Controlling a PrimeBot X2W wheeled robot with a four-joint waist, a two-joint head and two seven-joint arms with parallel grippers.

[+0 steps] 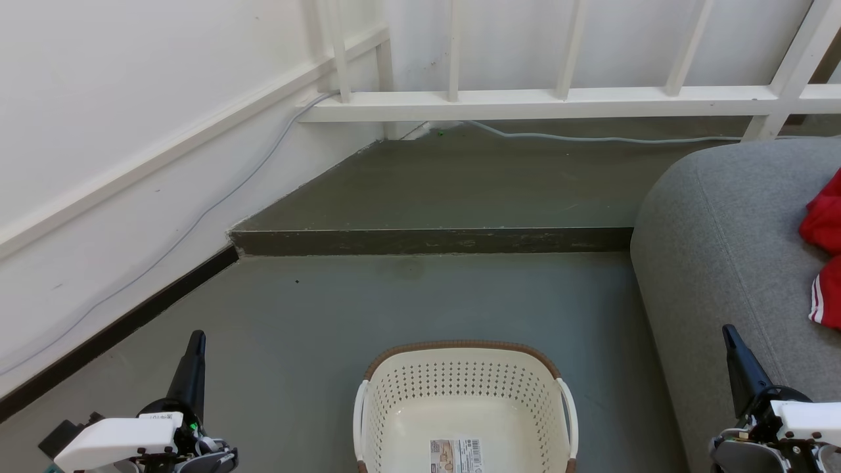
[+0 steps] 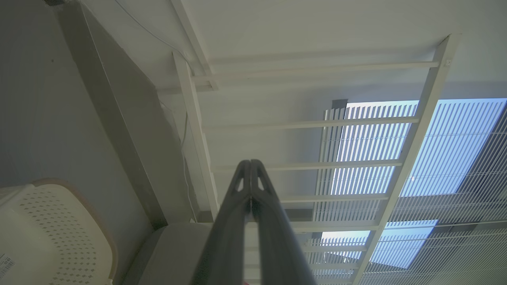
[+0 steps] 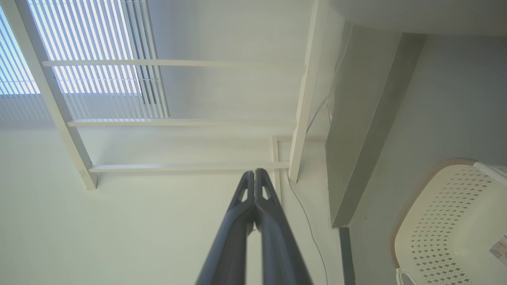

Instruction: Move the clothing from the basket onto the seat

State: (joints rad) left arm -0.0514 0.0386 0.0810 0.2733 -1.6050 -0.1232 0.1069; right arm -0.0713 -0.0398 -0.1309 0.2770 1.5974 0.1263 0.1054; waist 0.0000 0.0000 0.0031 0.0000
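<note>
The cream basket (image 1: 407,394) stands on the floor at the bottom centre, with nothing inside but a paper label (image 1: 456,455). Red clothing (image 1: 826,263) with white stripe trim lies on the grey seat (image 1: 716,249) at the right edge. My left gripper (image 1: 196,338) is at the lower left, shut and holding nothing, its tips (image 2: 250,163) touching. At the lower right, beside the seat's front, my right gripper (image 1: 728,332) is also shut with nothing in it, its tips (image 3: 254,172) together. The basket's rim also appears in the left wrist view (image 2: 71,190) and the right wrist view (image 3: 427,190).
A raised floor step (image 1: 427,240) crosses behind the basket. A white railing (image 1: 558,98) and a wall with a thin grey cable (image 1: 591,138) stand at the back. The white wall (image 1: 131,131) with a dark skirting runs along the left.
</note>
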